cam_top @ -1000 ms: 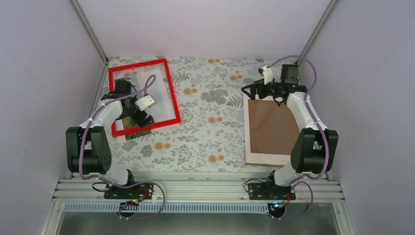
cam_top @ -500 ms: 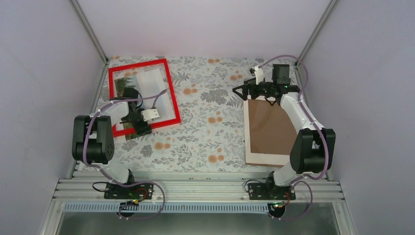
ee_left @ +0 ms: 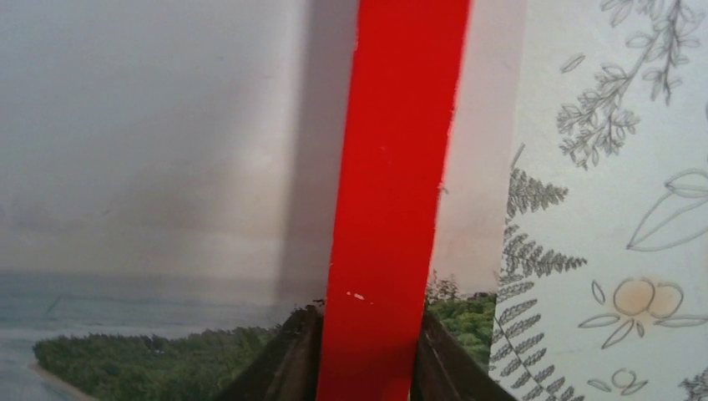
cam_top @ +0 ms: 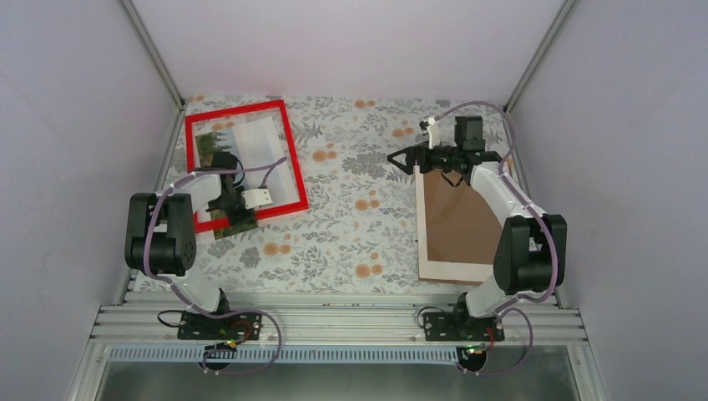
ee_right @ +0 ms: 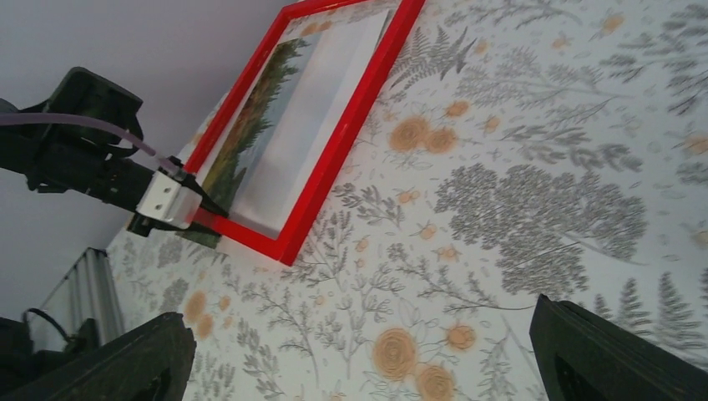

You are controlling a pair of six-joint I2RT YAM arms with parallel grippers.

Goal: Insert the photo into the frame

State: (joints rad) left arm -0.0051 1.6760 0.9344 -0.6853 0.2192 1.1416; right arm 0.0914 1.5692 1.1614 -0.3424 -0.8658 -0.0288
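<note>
Brown board [cam_top: 455, 224] lies, apparently flat, on floral tablecloth [cam_top: 351, 225].

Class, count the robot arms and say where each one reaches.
2. Left arm: at the near edge of the red frame. Right arm: at the far end of the brown board. None appear hidden.

- Top view: bright, even light from overhead, with only faint, soft shadows under the arms [cam_top: 196, 188] on the surface [cam_top: 351, 242].
- Left wrist view: dimmer and hazy. A grey shadow band lies on the photo [ee_left: 167, 167] ahead of the left pincer [ee_left: 365, 316], whose fingers [ee_left: 288, 368] are dark and blurred.
- Right wrist view: the right pincer [ee_right: 359, 355] is black and out of focus, while the surface ahead is sharp.
</note>
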